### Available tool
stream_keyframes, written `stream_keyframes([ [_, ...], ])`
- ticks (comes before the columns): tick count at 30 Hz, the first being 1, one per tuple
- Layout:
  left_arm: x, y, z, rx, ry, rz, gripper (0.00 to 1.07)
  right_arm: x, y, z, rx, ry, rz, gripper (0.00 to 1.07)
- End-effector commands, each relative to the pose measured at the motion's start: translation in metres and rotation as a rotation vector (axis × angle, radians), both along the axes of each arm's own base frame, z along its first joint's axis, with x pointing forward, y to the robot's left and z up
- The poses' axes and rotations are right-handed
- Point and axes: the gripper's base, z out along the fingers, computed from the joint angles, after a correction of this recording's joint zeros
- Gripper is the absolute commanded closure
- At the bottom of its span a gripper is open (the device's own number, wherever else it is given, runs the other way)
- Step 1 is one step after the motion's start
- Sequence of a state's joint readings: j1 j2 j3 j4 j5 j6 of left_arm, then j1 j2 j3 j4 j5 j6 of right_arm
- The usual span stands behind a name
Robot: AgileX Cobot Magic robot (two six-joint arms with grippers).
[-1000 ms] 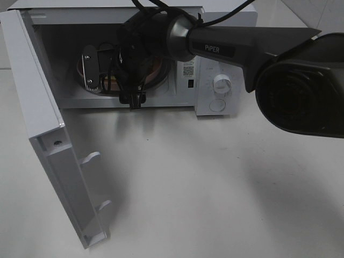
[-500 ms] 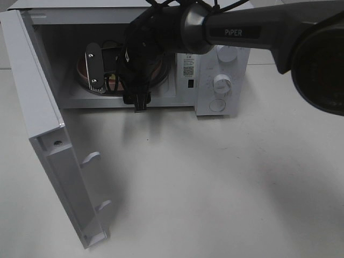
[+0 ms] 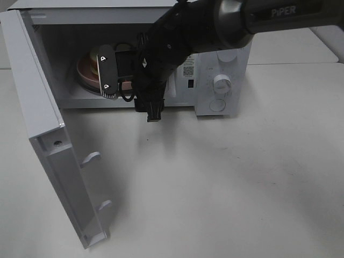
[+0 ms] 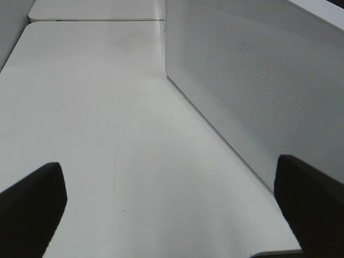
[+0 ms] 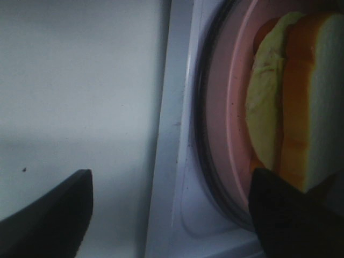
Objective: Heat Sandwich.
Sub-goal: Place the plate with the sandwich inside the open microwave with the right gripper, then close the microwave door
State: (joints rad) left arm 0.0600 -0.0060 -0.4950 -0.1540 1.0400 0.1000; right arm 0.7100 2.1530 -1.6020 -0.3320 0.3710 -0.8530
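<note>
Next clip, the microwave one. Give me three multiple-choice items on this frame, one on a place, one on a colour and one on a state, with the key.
1. Where is the sandwich relative to the microwave?
A. on top of it
B. inside it, on the plate
C. behind it

2. What colour is the plate?
A. blue
B. green
C. pink

3. How does the microwave door stand?
A. shut
B. swung wide open
C. open only a crack

Key:
1 B: the right wrist view shows the sandwich lying on the plate inside the cavity.
2 C: the plate's rim shows pink beside the bread.
3 B: the door juts out from the front and leaves the cavity exposed.
</note>
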Motion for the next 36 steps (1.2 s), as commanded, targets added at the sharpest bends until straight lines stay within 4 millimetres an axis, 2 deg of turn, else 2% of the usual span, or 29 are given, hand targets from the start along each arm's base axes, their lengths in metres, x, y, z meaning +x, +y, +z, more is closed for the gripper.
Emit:
stream_keyframes([
  [1, -0.003, 0.000, -0.001, -0.006, -0.024, 0.001, 0.05, -0.012, -0.007, 0.008, 0.016, -0.003, 0.004, 0.31],
  [8, -0.003, 0.000, -0.001, -0.006, -0.024, 0.001, 0.05, -0.040, -0.026, 0.017, 0.029, 0.044, -0.041, 0.31],
  [11, -0.003, 0.000, -0.001, -0.006, -0.024, 0.001, 0.05, -0.047, -0.031, 0.019, 0.034, 0.055, -0.055, 0.31],
  [25, -0.003, 0.000, -0.001, -0.006, -0.024, 0.001, 0.05, -0.101, -0.079, 0.033, 0.078, 0.126, -0.171, 0.31],
  [31, -0.003, 0.000, -0.001, -0.006, -0.024, 0.001, 0.05, -0.128, -0.104, 0.041, 0.154, 0.170, -0.299, 0.31],
  [33, -0.003, 0.000, -0.001, -0.006, -0.024, 0.001, 0.05, -0.131, -0.107, 0.042, 0.174, 0.179, -0.327, 0.31],
  [36, -0.003, 0.000, -0.001, -0.006, -0.024, 0.001, 0.05, -0.146, -0.120, 0.049, 0.246, 0.208, -0.441, 0.31],
])
